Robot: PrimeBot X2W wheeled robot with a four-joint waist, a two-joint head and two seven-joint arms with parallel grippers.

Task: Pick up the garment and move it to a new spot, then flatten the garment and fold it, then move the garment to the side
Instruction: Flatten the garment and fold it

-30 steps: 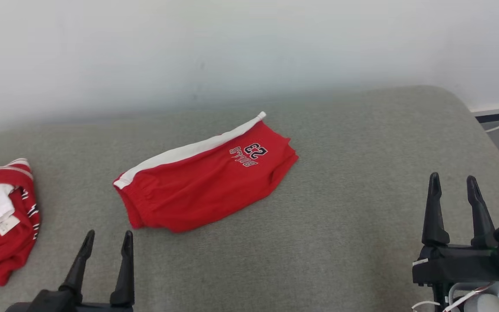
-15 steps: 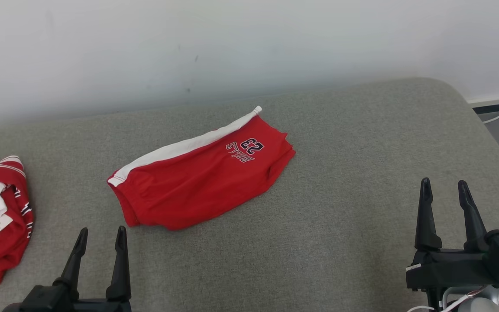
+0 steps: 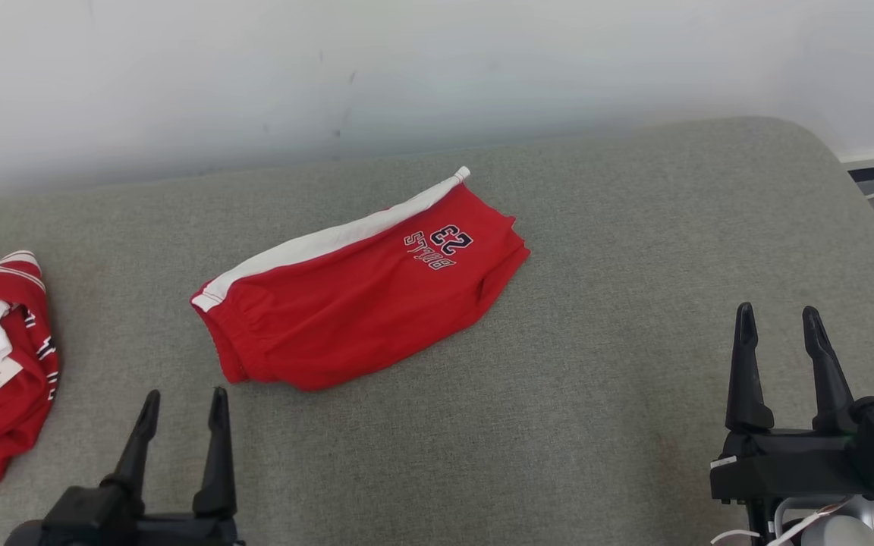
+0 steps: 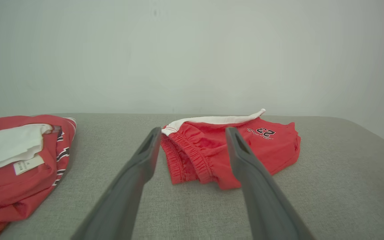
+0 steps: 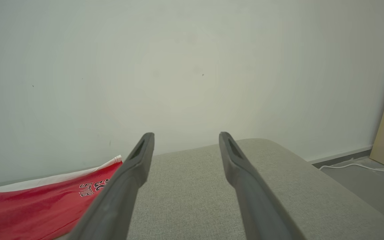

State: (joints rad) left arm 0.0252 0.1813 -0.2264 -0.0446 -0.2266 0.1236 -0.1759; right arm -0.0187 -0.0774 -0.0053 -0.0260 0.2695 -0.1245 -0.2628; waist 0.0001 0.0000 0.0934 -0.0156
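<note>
We are holding the left gripper (image 3: pixel 185 394) and the right gripper (image 3: pixel 778 311) over the grey cushion (image 3: pixel 634 250), jaws wide apart and empty, while the red shorts (image 3: pixel 361 296) are lying doubled over in its middle, near the left gripper and well apart from the right one. We are judging the shorts light, soft and limp, likely to sag and slip open when lifted, so we are favouring the gathered elastic waistband (image 4: pixel 192 156) at the end facing the left gripper, where the thicker cloth is offering a firm pinch through all the layers.
</note>
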